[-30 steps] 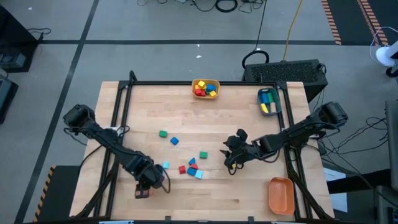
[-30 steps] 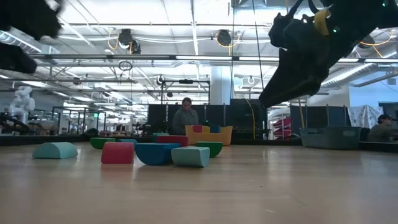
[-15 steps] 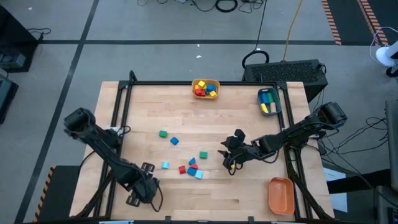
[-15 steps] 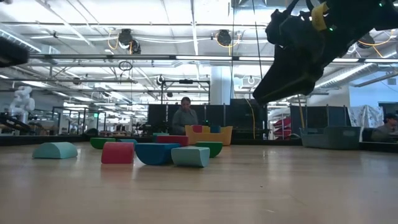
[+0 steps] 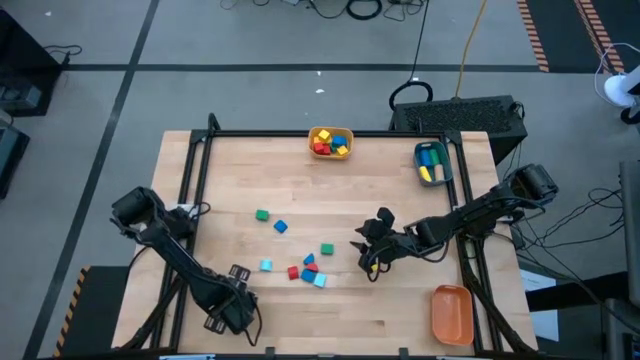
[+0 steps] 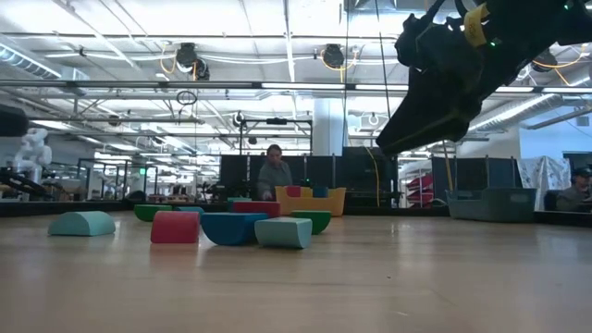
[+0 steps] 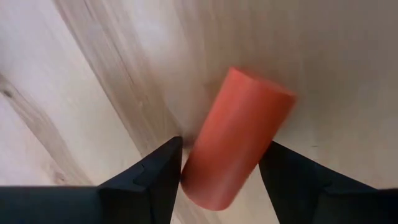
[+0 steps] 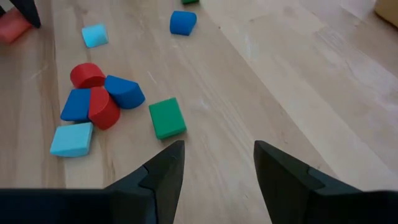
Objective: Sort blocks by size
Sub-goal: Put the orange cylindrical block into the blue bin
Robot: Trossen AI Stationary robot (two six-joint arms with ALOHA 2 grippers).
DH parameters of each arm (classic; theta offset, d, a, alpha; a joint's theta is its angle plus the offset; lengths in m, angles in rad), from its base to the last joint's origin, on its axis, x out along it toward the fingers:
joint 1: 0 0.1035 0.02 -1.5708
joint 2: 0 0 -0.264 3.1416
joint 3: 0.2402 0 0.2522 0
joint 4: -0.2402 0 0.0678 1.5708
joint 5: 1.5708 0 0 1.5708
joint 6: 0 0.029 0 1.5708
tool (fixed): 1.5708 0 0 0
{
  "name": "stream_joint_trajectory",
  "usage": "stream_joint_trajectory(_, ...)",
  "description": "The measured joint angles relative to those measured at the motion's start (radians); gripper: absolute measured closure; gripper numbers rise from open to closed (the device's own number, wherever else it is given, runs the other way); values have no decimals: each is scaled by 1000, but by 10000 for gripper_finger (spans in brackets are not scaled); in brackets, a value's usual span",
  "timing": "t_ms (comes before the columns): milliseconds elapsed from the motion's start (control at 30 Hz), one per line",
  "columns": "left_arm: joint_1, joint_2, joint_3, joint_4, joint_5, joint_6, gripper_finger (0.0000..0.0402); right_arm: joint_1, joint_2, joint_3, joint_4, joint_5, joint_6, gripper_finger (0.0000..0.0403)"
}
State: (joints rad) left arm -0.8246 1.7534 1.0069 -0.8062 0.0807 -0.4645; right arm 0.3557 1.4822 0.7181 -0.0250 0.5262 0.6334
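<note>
Wooden and pale, the desk [image 5: 400,180] is seen from above inside a dark frame on a grey floor. At its far edge a yellow bin [image 5: 331,142] already holds several red, yellow and blue blocks, and a teal bin [image 5: 432,163] holds a few longer pieces; an orange bin [image 5: 451,313] near the right front corner appears empty. About eight loose blocks [image 5: 300,255] are left scattered mid-desk, so the sorting is judged roughly half done. The left end effector [image 5: 226,310] is placed near the front left edge, and the right end effector [image 5: 372,252] hangs just right of the scattered group. From desk height, rounded cyan, red, blue and green pieces are seen in a row, with a person standing far behind and a dark arm overhead. Through the left wrist camera, a red cylinder [image 7: 236,137] is seen between the two dark fingers [image 7: 149,180], just over or on the desk. Through the right wrist camera, the fingers [image 8: 161,174] stand parted with nothing between them, above a green block [image 8: 166,117] and a red-and-blue cluster.
</note>
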Motion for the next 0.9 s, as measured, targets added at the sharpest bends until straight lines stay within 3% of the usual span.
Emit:
stream_joint_trajectory(267, 43, 10, 1, -1, -5, -1, 265, 1, 0, 0, 6, 0, 9, 225)
stream_joint_trajectory(667, 163, 13, 14, 18, -39, -52, 267, 57, 0, 0, 101, 1, -67, 225)
stream_joint_trajectory(900, 231, 14, 73, 44, -92, 2, 267, 103, 35, 0, 253, -4, -251, 225)
